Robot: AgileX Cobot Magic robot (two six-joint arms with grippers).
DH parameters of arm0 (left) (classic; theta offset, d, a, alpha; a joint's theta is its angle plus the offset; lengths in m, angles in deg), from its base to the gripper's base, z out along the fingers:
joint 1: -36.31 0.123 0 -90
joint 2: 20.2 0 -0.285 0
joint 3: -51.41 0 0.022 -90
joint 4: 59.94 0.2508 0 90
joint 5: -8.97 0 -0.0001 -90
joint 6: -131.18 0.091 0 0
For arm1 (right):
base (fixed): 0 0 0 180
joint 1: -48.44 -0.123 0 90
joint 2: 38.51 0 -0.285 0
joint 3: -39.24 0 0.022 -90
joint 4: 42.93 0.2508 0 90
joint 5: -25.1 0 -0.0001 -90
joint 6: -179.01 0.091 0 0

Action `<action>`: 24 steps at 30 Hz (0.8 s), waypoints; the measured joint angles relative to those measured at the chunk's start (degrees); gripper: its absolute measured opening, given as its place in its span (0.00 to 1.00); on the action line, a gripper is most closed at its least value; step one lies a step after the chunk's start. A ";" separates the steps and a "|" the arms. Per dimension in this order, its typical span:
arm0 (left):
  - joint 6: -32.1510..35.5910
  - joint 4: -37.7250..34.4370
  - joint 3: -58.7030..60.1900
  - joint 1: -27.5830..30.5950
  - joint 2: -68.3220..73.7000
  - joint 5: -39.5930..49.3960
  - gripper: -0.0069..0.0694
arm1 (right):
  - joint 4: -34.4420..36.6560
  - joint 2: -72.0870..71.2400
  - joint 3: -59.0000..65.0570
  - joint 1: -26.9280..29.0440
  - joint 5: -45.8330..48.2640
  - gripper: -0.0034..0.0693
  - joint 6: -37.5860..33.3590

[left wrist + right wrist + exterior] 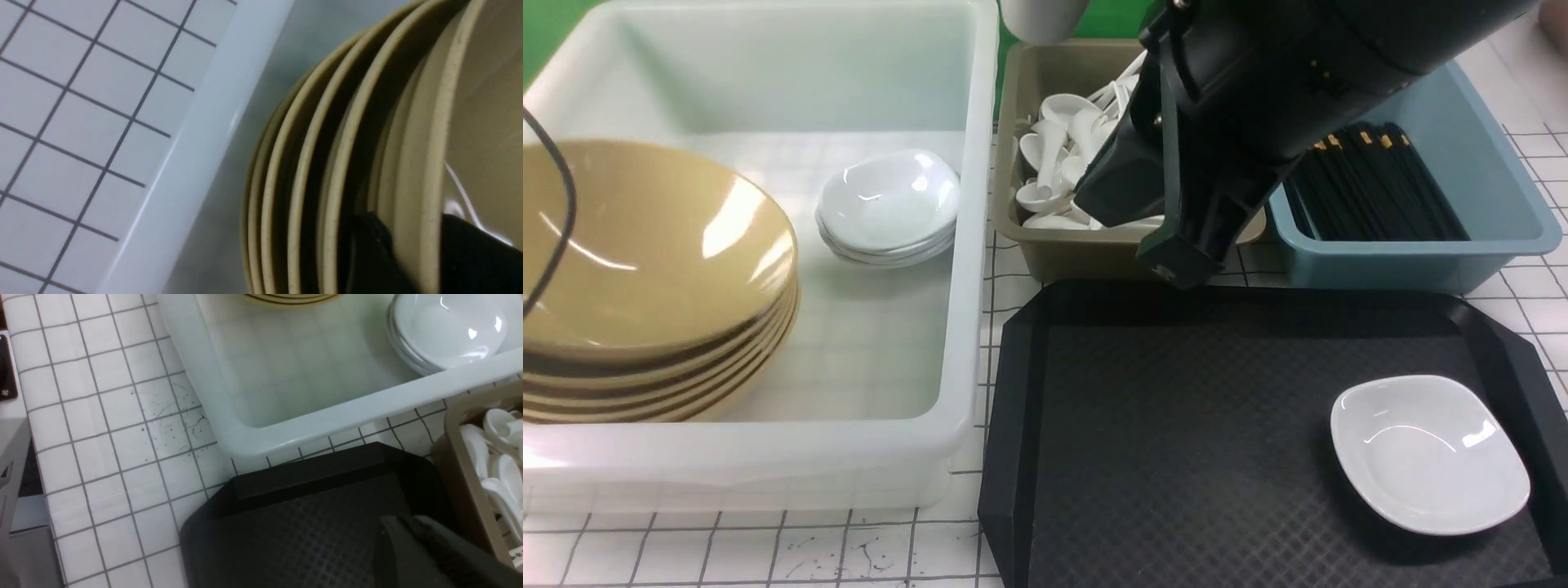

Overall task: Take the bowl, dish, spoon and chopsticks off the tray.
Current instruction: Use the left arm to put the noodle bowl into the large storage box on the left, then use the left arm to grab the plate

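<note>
Sorting explains the layout: each kind of ware has its own place on the tiled worktop (768, 547). The tub (968, 245) on the left holds a pile of yellow bowls and, apart from it, a dish stack (888, 204). The tan bin (1062, 253) holds white spoons (1054, 155), and the blue bin (1503, 245) holds black chopsticks (1372, 192) laid lengthwise.

The bowl (645, 237) sits nested on top of its pile, so it takes no extra room. The left tool (416, 249) is at its rim, one finger (367, 253) outside the wall and the other inside, an edge pinch that suits so wide and shallow a piece. I cannot tell whether the fingers press the rim or stand just off it.

The right tool (398, 539) hangs over the near edge of the tan bin, fingers together, with nothing visible in them. The task's spoon is probably among those in the bin, though I cannot tell which one it is.

On the tray (1176, 457) only the dish (1429, 453) lies, flat and upright near the right front corner. It looks like the last piece to clear, and it belongs on the dish stack in the tub, on the far side of the tray from it. Its low rim calls for another edge pinch.
</note>
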 joint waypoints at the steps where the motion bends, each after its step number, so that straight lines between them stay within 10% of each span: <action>1: 0.00 0.29 0.00 0.00 1.08 0.31 0.38 | 0.00 0.00 0.00 0.00 0.04 0.11 -0.26; 9: 1.16 5.32 -1.62 -3.34 1.52 1.79 0.75 | -0.06 0.00 0.00 0.00 0.75 0.11 -2.15; 18: -2.45 15.50 -12.48 -7.02 -3.32 7.95 0.82 | -6.24 0.00 0.00 0.00 1.93 0.11 1.01; 24: -4.76 11.71 -16.88 -20.34 -4.54 12.97 0.82 | -14.00 -1.20 1.88 0.00 3.18 0.11 9.19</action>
